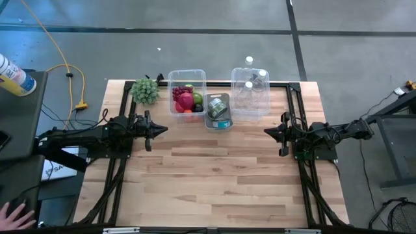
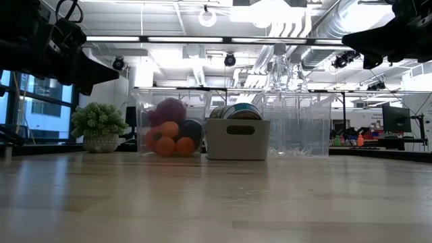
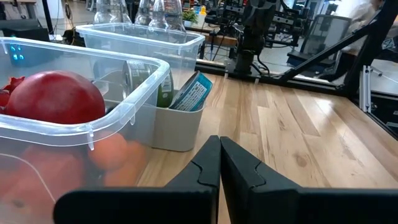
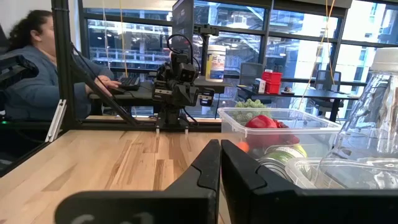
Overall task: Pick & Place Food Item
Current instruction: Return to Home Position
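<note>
- Left gripper [image 1: 161, 129]: fingers pressed together, empty, raised over the left side of the desk [image 1: 214, 175], tip aimed inward.
- Right gripper [image 1: 268, 132]: also pressed together and empty, raised over the right side, facing the other gripper and well apart from it.
- Three bins in a row along the far edge: left clear bin [image 1: 187, 71], gray bin [image 1: 218, 128] just beside it, right clear bin [image 1: 250, 119] just beyond that.
- One pomegranate [image 1: 185, 101], in the left clear bin, on top of the other fruit.
- Three oranges [image 2: 165, 146], counted through the bin wall in the low view, low in the same bin.
- Beside the oranges, a green fruit [image 1: 197, 97] and a dark round one, kind hard to tell.
- Three bottles [image 1: 249, 85], upright in the right clear bin, white caps up.
- Cans [image 1: 216, 104] in the gray bin: two made out from above, full count unclear behind the bin wall, labels unreadable.
- Both arms cut off by the top edge in the low view, only dark shapes in the upper corners.
- Lower fruit blurred behind the clear wall in the left wrist view.
- One plant [image 1: 145, 91] at the far-left corner, just left of the left clear bin.
- One hand [image 1: 16, 214] at the near-left corner, off the desk.
- One seated person [image 4: 31, 74] beyond the desk's left side in the right wrist view.
- Yellow cable [image 1: 65, 65] on the floor, left of the desk.
</note>
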